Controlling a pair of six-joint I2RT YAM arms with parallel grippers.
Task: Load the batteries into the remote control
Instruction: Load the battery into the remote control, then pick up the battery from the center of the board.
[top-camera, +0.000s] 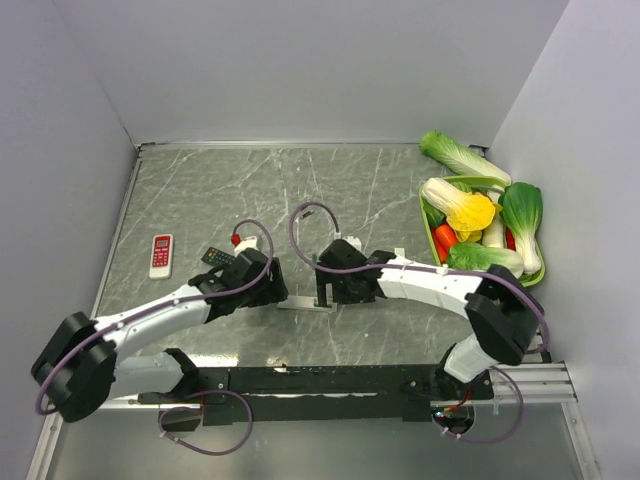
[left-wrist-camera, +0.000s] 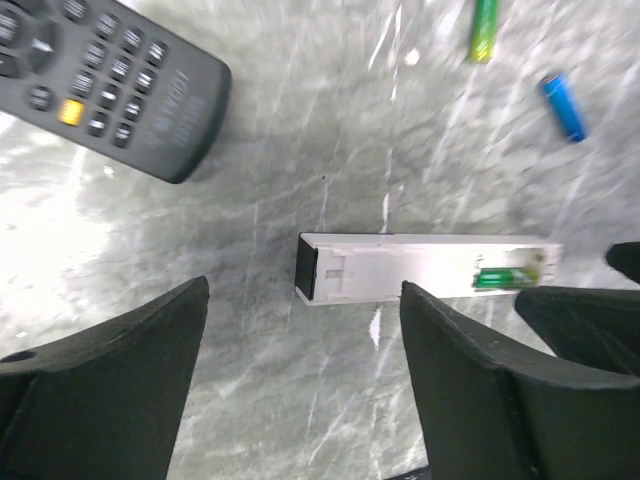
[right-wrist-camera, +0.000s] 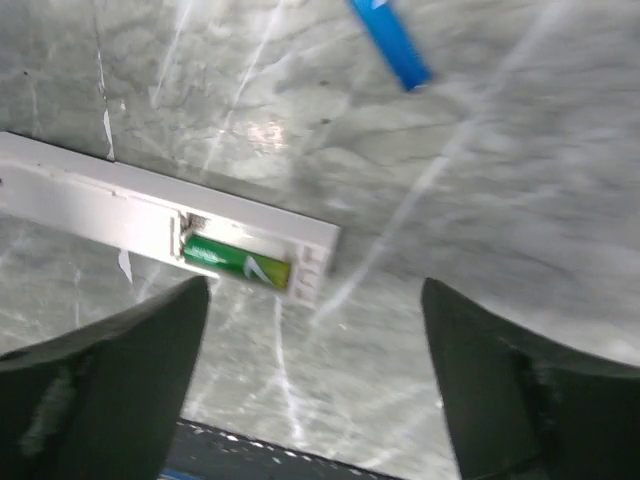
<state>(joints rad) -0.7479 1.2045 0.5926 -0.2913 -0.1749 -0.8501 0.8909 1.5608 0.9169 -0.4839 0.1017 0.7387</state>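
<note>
The white remote (left-wrist-camera: 400, 268) lies back-up on the marble table (left-wrist-camera: 300, 180) between the two arms, its compartment open near one end with one green battery (left-wrist-camera: 505, 278) seated inside. A second green battery (left-wrist-camera: 484, 28) and a blue battery (left-wrist-camera: 565, 106) lie loose on the table beyond it, apart from each other, and a black remote (left-wrist-camera: 110, 85) rests off to the side. The left gripper (left-wrist-camera: 300, 390) and the right gripper (right-wrist-camera: 310, 385) both hover by the white remote, fingers spread wide with nothing between them
</note>
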